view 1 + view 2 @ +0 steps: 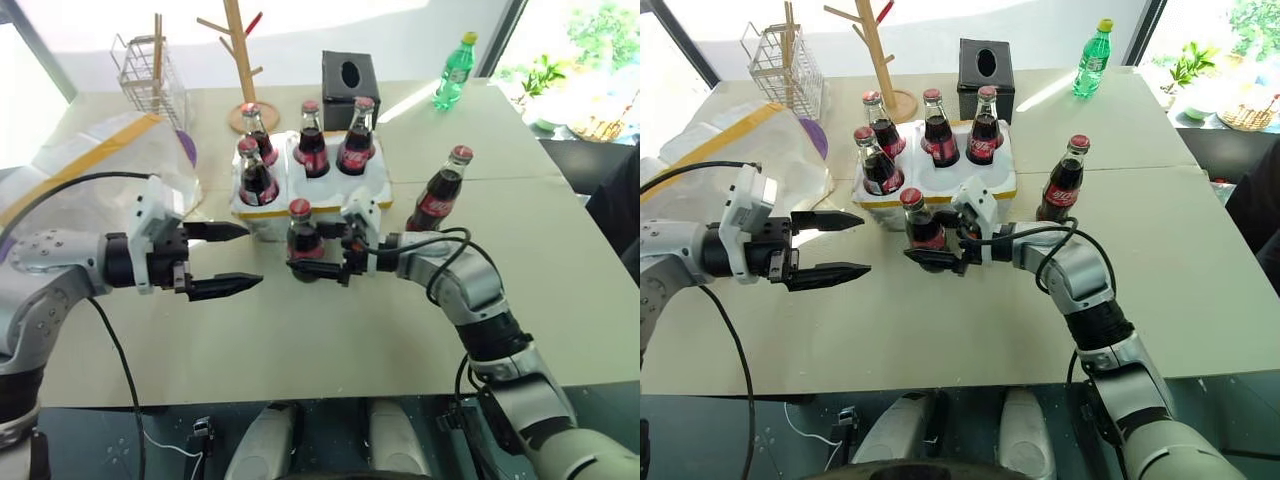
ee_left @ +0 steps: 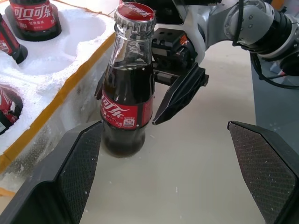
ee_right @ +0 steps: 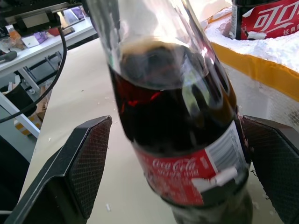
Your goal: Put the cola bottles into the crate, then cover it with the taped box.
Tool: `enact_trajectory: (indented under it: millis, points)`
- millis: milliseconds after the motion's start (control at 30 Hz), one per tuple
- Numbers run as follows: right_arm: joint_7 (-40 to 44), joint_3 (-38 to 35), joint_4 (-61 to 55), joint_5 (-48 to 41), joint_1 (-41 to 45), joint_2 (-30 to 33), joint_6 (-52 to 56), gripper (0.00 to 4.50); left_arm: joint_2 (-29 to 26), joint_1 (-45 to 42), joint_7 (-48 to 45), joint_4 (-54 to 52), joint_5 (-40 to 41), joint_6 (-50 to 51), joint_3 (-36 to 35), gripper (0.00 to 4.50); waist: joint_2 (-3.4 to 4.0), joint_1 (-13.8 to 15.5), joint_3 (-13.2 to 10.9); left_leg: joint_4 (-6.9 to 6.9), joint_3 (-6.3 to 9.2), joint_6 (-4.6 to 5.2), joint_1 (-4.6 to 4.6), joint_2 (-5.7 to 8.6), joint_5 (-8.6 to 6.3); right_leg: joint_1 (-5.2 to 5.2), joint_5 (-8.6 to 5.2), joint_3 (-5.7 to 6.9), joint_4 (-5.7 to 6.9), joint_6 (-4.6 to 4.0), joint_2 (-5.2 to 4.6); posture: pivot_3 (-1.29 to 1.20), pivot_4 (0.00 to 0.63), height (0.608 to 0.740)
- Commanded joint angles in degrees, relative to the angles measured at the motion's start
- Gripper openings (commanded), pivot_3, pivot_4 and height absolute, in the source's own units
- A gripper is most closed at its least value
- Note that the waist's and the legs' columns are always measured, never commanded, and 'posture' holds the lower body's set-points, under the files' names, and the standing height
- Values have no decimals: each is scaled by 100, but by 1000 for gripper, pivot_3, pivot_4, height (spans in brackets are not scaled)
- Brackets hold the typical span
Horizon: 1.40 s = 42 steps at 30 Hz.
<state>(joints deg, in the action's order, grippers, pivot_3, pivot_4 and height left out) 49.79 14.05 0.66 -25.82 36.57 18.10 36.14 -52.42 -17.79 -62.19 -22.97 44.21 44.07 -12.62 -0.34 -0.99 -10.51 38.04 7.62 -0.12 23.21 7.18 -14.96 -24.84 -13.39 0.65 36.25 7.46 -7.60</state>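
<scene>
Head views: Crate (image 1: 372, 196) at counter (image 1: 330, 330) centre, thin yellow band on its front. Four cola bottles (image 1: 312, 143) stand in its holes. Fifth bottle (image 1: 304, 238) stands on the counter, just against the crate's front edge at 6 o'clock. Sixth bottle (image 1: 440, 191) stands on the counter at 3 o'clock of the crate. Taped box (image 1: 95, 160) lies at 9 o'clock of the crate. Tissue box (image 1: 349, 77) at 12 o'clock; green bottle (image 1: 454, 71) at 1 o'clock; wire rack (image 1: 148, 72) and wooden stand (image 1: 238, 60) at 11 o'clock.

Left end effector (image 1: 225, 259): jaws wide apart, holding nothing, at 9 o'clock of the fifth bottle.

Right end effector (image 1: 315, 252): jaws wide apart, one finger either side of the fifth bottle.

Left wrist view: fifth bottle upright beside the crate wall; right end effector's fingers flank its label.

Right wrist view: fifth bottle between the pads (image 3: 86, 163), a gap visible on at least one side; no grip closed.
</scene>
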Motion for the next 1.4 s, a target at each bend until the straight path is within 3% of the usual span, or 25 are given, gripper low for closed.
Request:
enact_trajectory:
  millis: [33,100,133,300,500,767,1033,1233,1267,1333,1400]
  points:
    - [107,19,-65,20,117,-132,-128,3711,-59,-6,45,28,-63,-179,-135,4500,0,-3,0,-2,-2,0,0,0,0,-2,0,-2,0,0,0,0,150,740]
    - [246,-6,-267,-21,52,-38,-100,2769,-48,-29,109,54,-34,-192,-186,4500,0,0,0,-3,-3,0,1,0,0,-3,0,-3,0,0,0,0,150,740]
    - [289,-28,-362,-39,26,23,-78,2615,-43,-43,138,63,-22,-193,-204,4500,0,1,0,-3,-4,0,1,0,0,-2,0,-4,0,0,0,0,150,740]
    - [517,-733,-1067,-776,157,520,504,2621,-26,-34,274,32,38,-195,-279,4500,1,31,-2,-2,-5,0,8,2,0,-8,0,-6,0,0,-1,0,150,740]
    - [149,-1689,-803,-1547,1310,561,1011,2621,51,-75,402,126,29,-273,-315,4500,6,-16,-5,-6,-8,1,10,-4,-1,-16,1,-10,0,-1,3,0,150,740]
    - [-620,-1371,1338,-239,2681,91,-109,2621,323,-349,681,259,-25,-382,-213,4500,4,-5,-3,-10,-34,-4,13,-4,2,-33,3,-28,9,-5,2,0,150,740]
    - [-336,-485,1985,748,2156,-236,-964,2621,338,-315,798,210,-43,-438,-239,4500,5,-55,-4,-14,-36,-3,22,-3,2,-54,5,-32,15,-7,2,0,150,740]
    - [-504,-419,2700,1152,1970,-522,-1232,2621,338,-283,776,224,-94,-486,-190,4500,4,-139,-4,-13,-38,-3,22,-3,2,-50,5,-32,15,-7,3,0,150,740]
    - [-509,-437,2713,1179,1949,-546,-1228,3696,354,-297,772,230,-99,-492,-164,4500,4,-146,-3,-13,-38,-3,21,-3,2,-50,5,-32,15,-7,3,0,150,740]
    - [-539,-515,2528,1157,1869,-542,-1167,4453,425,-379,789,242,-102,-497,-90,4500,1,-152,1,-13,-38,-3,15,-3,2,-44,5,-32,16,-8,5,0,150,740]
    - [-535,-614,2219,1069,1764,-480,-1027,4453,505,-461,805,258,-88,-487,-27,4500,1,-146,1,-11,-38,-4,13,-4,3,-42,5,-32,16,-7,5,0,150,740]
